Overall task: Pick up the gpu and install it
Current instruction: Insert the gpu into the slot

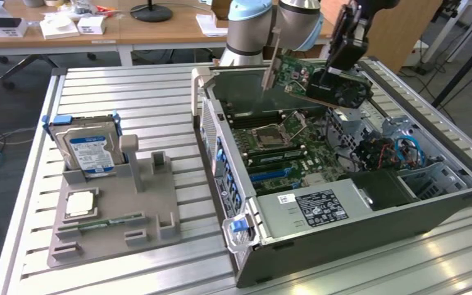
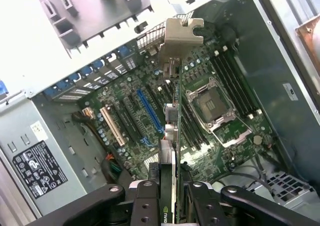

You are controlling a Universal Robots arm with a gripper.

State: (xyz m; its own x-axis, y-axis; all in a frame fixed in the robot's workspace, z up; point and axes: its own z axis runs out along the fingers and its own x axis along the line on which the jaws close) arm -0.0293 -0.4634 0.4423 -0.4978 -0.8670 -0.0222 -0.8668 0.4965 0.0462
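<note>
The gpu (image 1: 314, 78) is a green card with a black fan shroud and a metal end bracket. It hangs in the air above the open computer case (image 1: 367, 227), tilted, with my gripper (image 1: 332, 75) shut on its fan end. In the wrist view the gpu (image 2: 175, 136) runs edge-on away from my gripper (image 2: 172, 198), its bracket at the far end. Under it lies the motherboard (image 2: 210, 111) with a blue slot (image 2: 150, 110) and a white slot (image 2: 112, 126). The card is not touching the board.
A grey holder tray (image 1: 113, 209) on the exterior view's left carries a silver hard drive (image 1: 88, 150), a processor chip (image 1: 80, 203) and a green memory stick (image 1: 101, 224). The power supply (image 1: 318, 206) sits at the case's near end. Cables (image 1: 392, 153) fill its right side.
</note>
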